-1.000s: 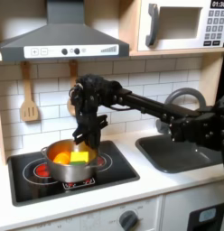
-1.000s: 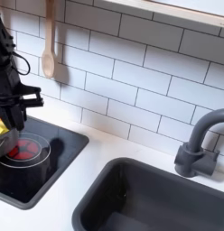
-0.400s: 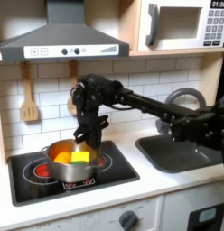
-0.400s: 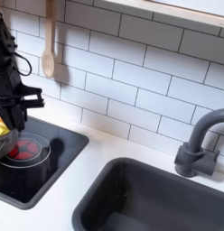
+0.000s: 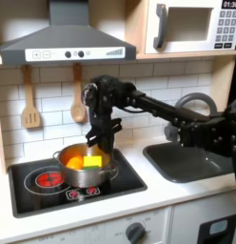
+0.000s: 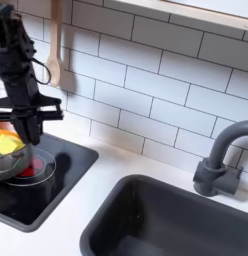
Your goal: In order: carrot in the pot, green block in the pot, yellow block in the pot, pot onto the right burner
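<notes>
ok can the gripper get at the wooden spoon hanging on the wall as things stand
Probably not right away: the gripper is down at the pot rim. Nothing blocks the way up to the wooden spoon behind it, though.

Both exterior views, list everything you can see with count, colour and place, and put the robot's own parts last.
pot: one, steel, on the hob
yellow block: one, yellow, inside the pot
carrot: one, orange, inside the pot
hob: one, black with red burner rings, on the counter
wooden utensils: two, tan, hanging on the tiled wall
extractor hood: one, grey, above the hob
microwave: one, white, upper right of the first exterior view
sink: one, dark grey, beside the hob
tap: one, grey, behind the sink
arm: one, black, reaching over from the sink side
hand: one, black, at the pot's rim
</notes>
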